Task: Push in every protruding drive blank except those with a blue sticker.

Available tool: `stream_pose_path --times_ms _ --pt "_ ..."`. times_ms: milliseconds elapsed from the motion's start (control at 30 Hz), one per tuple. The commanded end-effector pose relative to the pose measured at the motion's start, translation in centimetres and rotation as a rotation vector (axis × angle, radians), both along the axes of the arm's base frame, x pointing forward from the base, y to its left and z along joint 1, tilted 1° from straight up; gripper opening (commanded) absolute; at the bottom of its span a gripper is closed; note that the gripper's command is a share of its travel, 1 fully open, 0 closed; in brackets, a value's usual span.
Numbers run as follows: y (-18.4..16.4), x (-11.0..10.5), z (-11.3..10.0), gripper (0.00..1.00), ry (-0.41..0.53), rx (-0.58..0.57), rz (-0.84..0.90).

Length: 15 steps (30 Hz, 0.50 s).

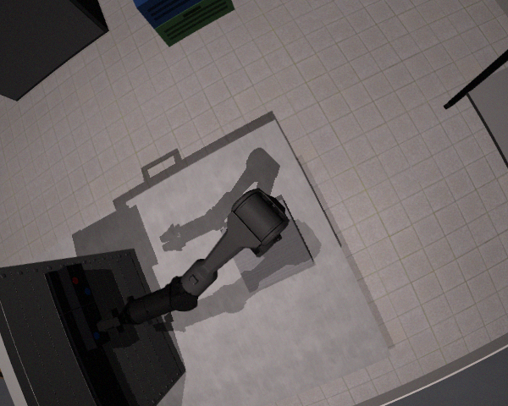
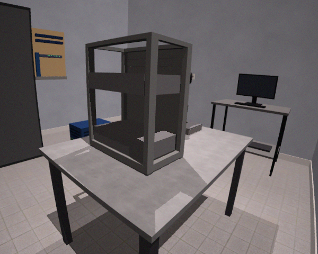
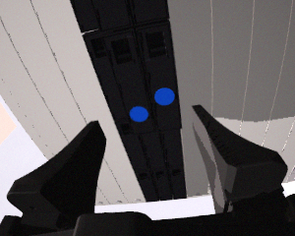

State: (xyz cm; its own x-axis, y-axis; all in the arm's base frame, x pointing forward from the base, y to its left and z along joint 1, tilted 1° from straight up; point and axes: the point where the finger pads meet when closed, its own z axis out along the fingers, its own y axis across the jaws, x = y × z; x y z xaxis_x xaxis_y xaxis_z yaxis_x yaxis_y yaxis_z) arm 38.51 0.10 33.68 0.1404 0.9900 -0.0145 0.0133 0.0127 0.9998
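Gripper (image 1: 109,324) (image 3: 146,123) apart, empty. Unfastened rack (image 1: 157,354) (image 2: 150,109) likely light, tippy; no grasp, push unstickered blanks squarely, gently.

Two blue stickers (image 3: 164,96) between open fingers

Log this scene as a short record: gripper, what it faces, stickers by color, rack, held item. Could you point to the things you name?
gripper: open (image 1: 109,330) (image 3: 149,115)
facing: dark row of drive fronts (image 1: 84,312) (image 3: 125,79)
blue stickers, wrist view: two (image 3: 139,114) (image 3: 164,96)
red stickers, top view: one (image 1: 74,280)
rack: upright on the table (image 2: 151,109)
held item: none
blanks sticking out: cannot tell
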Motion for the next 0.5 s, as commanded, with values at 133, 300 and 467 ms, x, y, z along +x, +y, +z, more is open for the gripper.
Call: stream_pose_path --times_ms 133,300,467 --pt "-0.8 -0.1 0.2 1.00 -0.004 0.001 0.003" --pt "-1.8 -0.2 0.2 1.00 -0.004 0.001 0.003" --pt "-3.0 -0.3 0.2 1.00 -0.004 0.001 0.003"
